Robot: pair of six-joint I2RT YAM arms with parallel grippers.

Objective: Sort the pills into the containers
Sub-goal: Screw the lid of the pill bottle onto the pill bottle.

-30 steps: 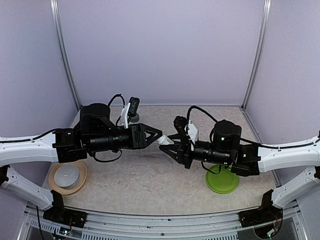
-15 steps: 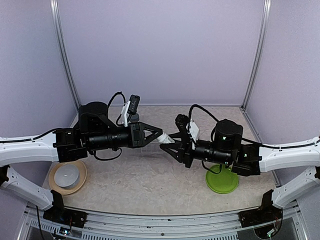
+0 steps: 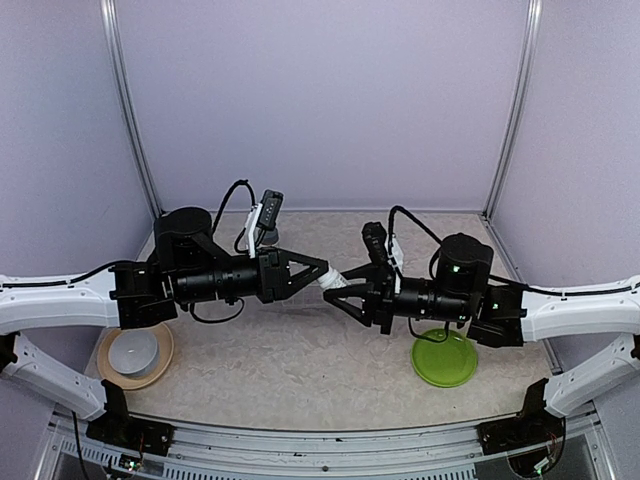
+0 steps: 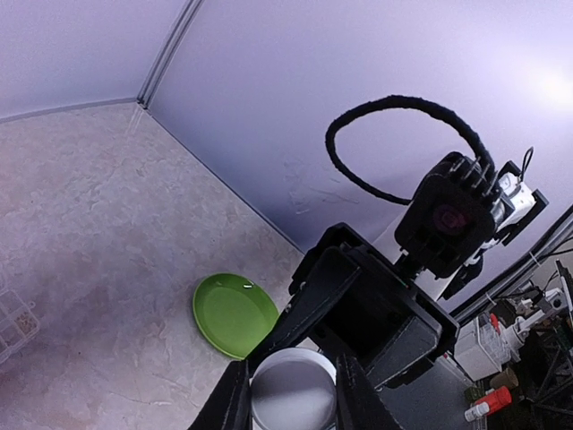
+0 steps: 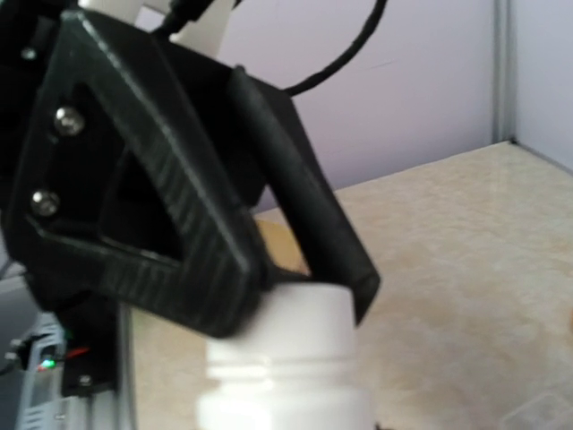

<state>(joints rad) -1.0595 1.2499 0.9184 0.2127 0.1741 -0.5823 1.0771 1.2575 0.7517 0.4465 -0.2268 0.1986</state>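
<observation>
The small vial (image 3: pixel 334 280) with its white cap (image 4: pixel 293 391) is held in the air between both grippers, mid-table. My left gripper (image 3: pixel 322 272) is shut on the white cap; its black fingers (image 5: pixel 295 224) clamp the cap (image 5: pixel 303 322) in the right wrist view. My right gripper (image 3: pixel 347 290) faces it from the right and is shut on the vial's body (image 5: pixel 286 408); its own fingertips barely show. The gray cap (image 3: pixel 268 237) of the larger bottle peeks out behind the left arm; the rest is hidden. No loose pills are visible.
A flat green plate (image 3: pixel 445 360) lies under the right arm, also in the left wrist view (image 4: pixel 235 313). A white bowl on a tan plate (image 3: pixel 133 351) sits at the near left. A clear compartment box (image 4: pixel 12 321) shows at the left wrist view's left edge.
Both grippers stay joined at the vial. The right arm has shifted slightly right and back, and the left gripper has followed a little to the right.
</observation>
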